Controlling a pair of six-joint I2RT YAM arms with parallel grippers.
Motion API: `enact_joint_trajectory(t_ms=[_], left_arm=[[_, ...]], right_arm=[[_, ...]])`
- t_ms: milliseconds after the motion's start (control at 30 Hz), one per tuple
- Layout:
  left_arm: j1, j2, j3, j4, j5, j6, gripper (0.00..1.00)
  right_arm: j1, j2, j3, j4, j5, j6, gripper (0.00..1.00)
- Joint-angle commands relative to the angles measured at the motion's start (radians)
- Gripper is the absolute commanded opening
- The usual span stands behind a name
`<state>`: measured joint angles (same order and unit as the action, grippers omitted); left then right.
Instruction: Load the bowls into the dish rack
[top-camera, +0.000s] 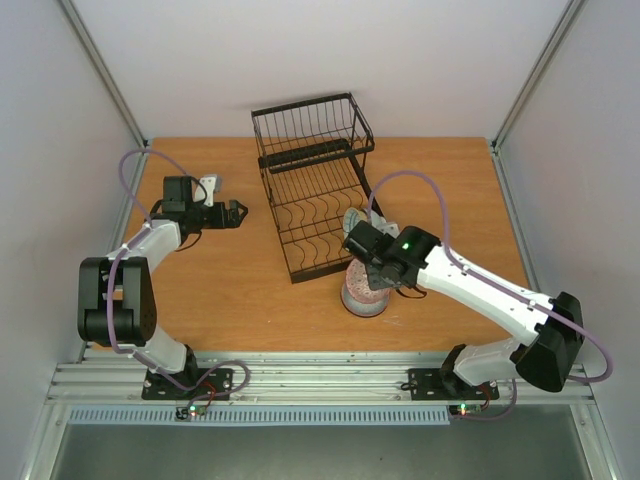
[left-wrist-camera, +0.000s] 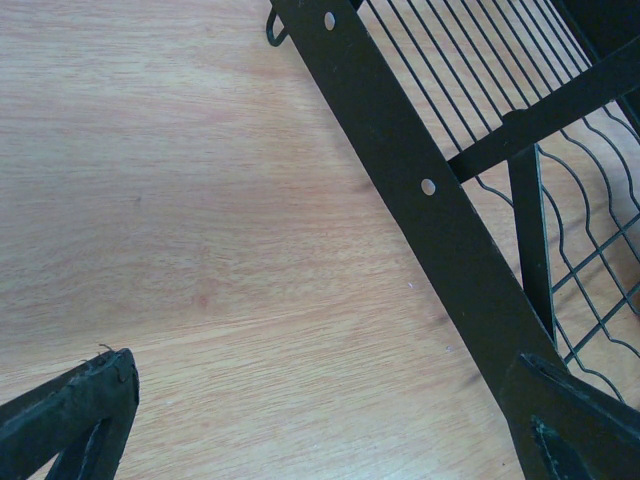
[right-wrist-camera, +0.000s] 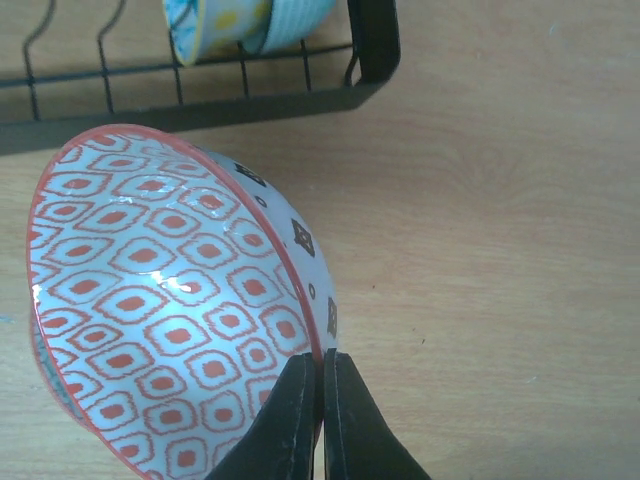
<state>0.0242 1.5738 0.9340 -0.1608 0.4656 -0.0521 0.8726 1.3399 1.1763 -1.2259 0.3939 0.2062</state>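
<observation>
The black wire dish rack (top-camera: 310, 170) stands at the middle back of the table. Two bowls stand on edge in its near right corner, and they also show in the right wrist view (right-wrist-camera: 245, 25). My right gripper (top-camera: 377, 275) is shut on the rim of a white bowl with a red-orange patterned inside (right-wrist-camera: 160, 300), held tilted just in front of the rack's near right corner (right-wrist-camera: 370, 60). My left gripper (top-camera: 232, 213) is open and empty over bare wood, left of the rack frame (left-wrist-camera: 420, 200).
The wooden table (top-camera: 220, 290) is bounded by pale walls left, right and behind. The rack's tall basket section (top-camera: 312, 125) is at its far end. The right arm's purple cable (top-camera: 420, 190) loops above the rack's right side.
</observation>
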Motion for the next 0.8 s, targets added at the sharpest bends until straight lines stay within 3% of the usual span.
enact_joint_trajectory(t_ms=[0, 267, 500, 767], left_arm=[[-0.004, 0.012, 0.009, 0.032, 0.001, 0.003, 0.99], [-0.004, 0.009, 0.009, 0.034, -0.005, 0.005, 0.99], [-0.005, -0.009, 0.005, 0.032, -0.013, 0.01, 0.99], [-0.005, 0.005, 0.008, 0.034, -0.013, 0.012, 0.99]], right_arm=[[0.029, -0.008, 0.094, -0.041, 0.081, -0.044, 0.01], [0.074, 0.189, 0.302, -0.042, 0.255, -0.135, 0.01], [0.098, 0.467, 0.576, -0.114, 0.457, -0.189, 0.01], [0.108, 0.642, 0.756, -0.212, 0.629, -0.242, 0.01]])
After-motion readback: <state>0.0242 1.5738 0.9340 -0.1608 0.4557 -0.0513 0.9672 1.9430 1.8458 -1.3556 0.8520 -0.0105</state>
